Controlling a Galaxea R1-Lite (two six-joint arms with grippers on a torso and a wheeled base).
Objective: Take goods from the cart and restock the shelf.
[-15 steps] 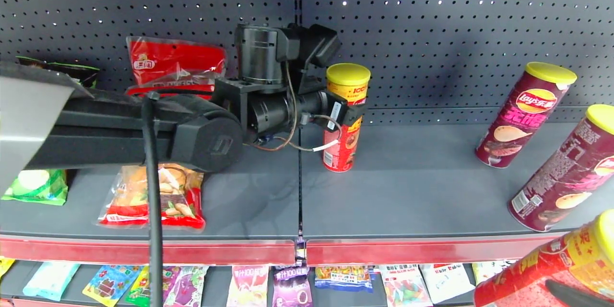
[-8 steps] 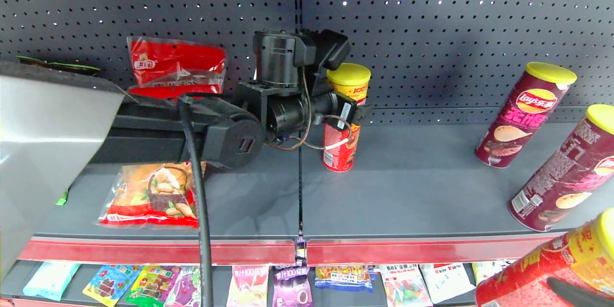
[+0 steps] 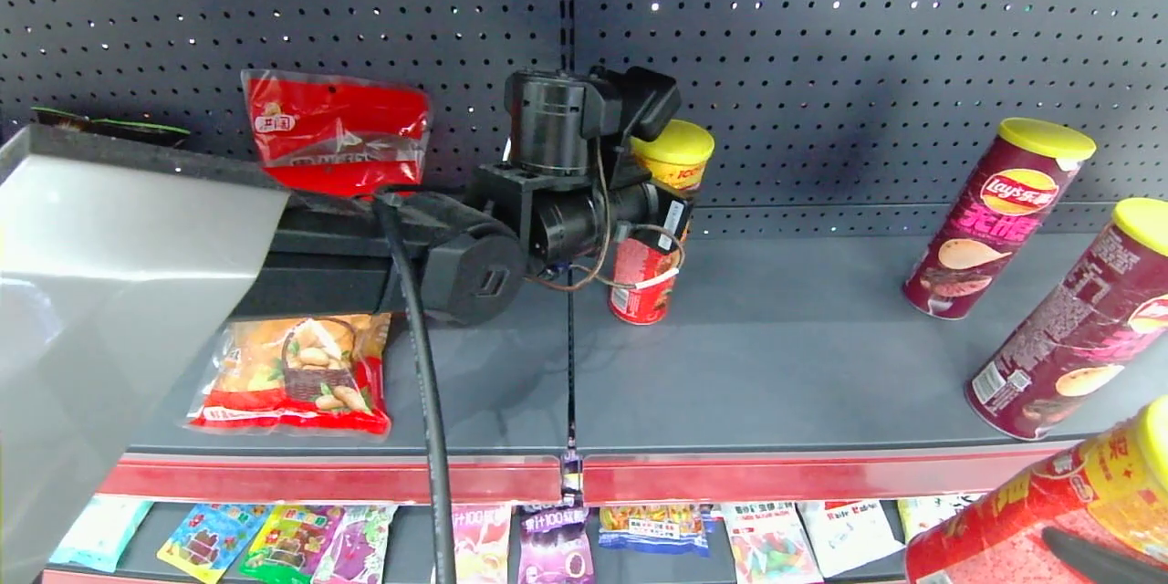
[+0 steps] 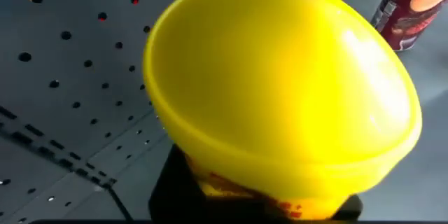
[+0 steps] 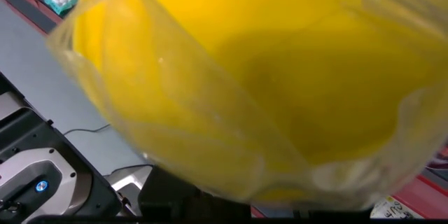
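The red chip can [image 3: 650, 278] sits just right of centre in the head view, on the grey shelf [image 3: 776, 365], tilted with its yellow lid [image 3: 677, 144] leaning toward 1 o'clock. Its base looks to be at or barely off the deck. The left gripper [image 3: 664, 221] is clamped across the can's middle from the 9 o'clock side. To finish the placement well, I would bring the can upright first and seat its whole base flat. The jaws should part only once it stands on its own, since a tall, narrow tube let go at a lean will likely topple or roll. The can is a smooth, glossy, rigid cylinder, and its soft-looking plastic lid has a rounded rim. Behind it the dark pegboard [image 3: 821, 36] is matte and perforated. At 3 o'clock stand a maroon chip can [image 3: 995, 219] and a nearer maroon can [image 3: 1068, 328]. At 8 o'clock a crinkly clear peanut bag [image 3: 292, 374] lies flat, and at 10 o'clock a red snack bag [image 3: 333, 132] leans on the pegboard. At 5 o'clock the right gripper [image 3: 1077, 538] appears closed on a second red can [image 3: 1022, 502].
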